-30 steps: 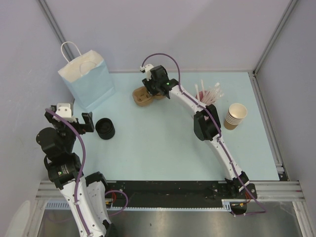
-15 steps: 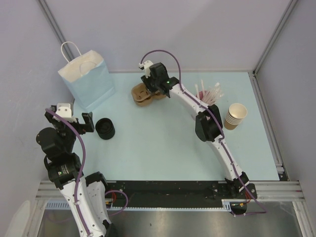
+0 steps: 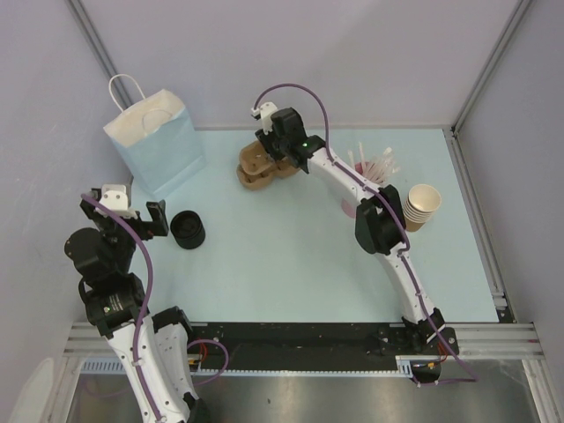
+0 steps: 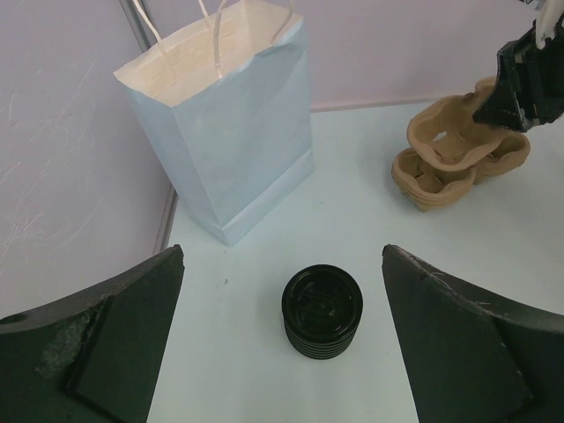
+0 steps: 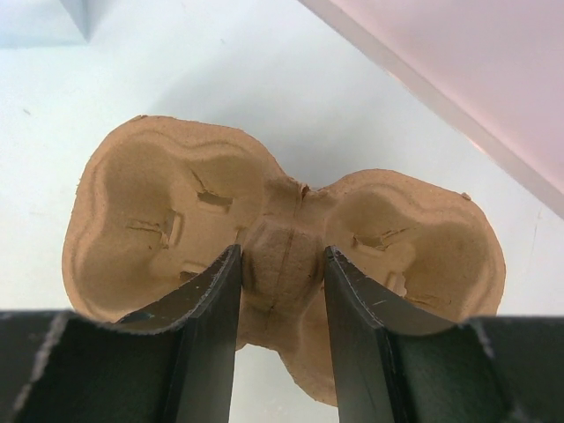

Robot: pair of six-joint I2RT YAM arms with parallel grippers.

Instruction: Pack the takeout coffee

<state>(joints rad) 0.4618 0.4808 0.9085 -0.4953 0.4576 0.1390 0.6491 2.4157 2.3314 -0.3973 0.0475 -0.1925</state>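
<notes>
Right gripper (image 5: 282,264): jaws clamped on the centre ridge of the pulp carrier (image 5: 159,211), far worktop. Left gripper (image 4: 282,256): jaws wide, empty, facing the blue bag. No single cup stands apart from the cup stack (image 3: 421,207); packing judged barely begun.

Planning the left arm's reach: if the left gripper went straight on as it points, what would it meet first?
Most likely the blue bag, ahead of the open left gripper; the stack of black lids stands below its path. Depth is unclear.

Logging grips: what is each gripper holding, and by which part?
Right gripper pinches the cup carrier by its centre ridge; left gripper is open, holding nothing.
</notes>
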